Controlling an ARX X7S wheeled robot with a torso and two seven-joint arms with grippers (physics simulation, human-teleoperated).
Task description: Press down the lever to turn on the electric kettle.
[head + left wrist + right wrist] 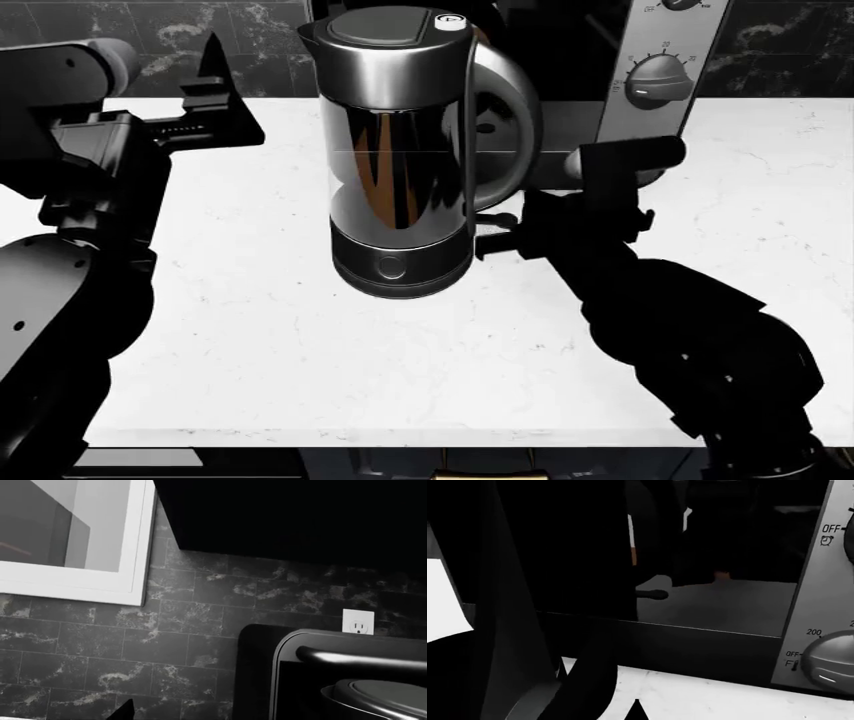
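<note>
Where the counter (267, 340) lies bare: wide white speckled stone is seen before the kettle (398, 150) and to both its sides; the near edge runs along the bottom of the head view.
Kettle: stands upright mid-counter, chrome cylinder with dark reflective body, grey lid, curved handle toward the right, black round base.
Lever: a thin black tab with rounded tip (652, 594) is seen in the head and right wrist views, low by the kettle's base.
Oven (654, 80): boxy silver, just behind and right of the kettle; dials are marked "OFF" and "200".
Left gripper (214, 95): held well left of the kettle, apart from it; finger spread cannot be told.
Right gripper (501, 240): set just beside the kettle's base under the handle; finger spread cannot be told.
Wall: dark marbled tiles, a white outlet (358, 621), a white-framed window (137, 545).
</note>
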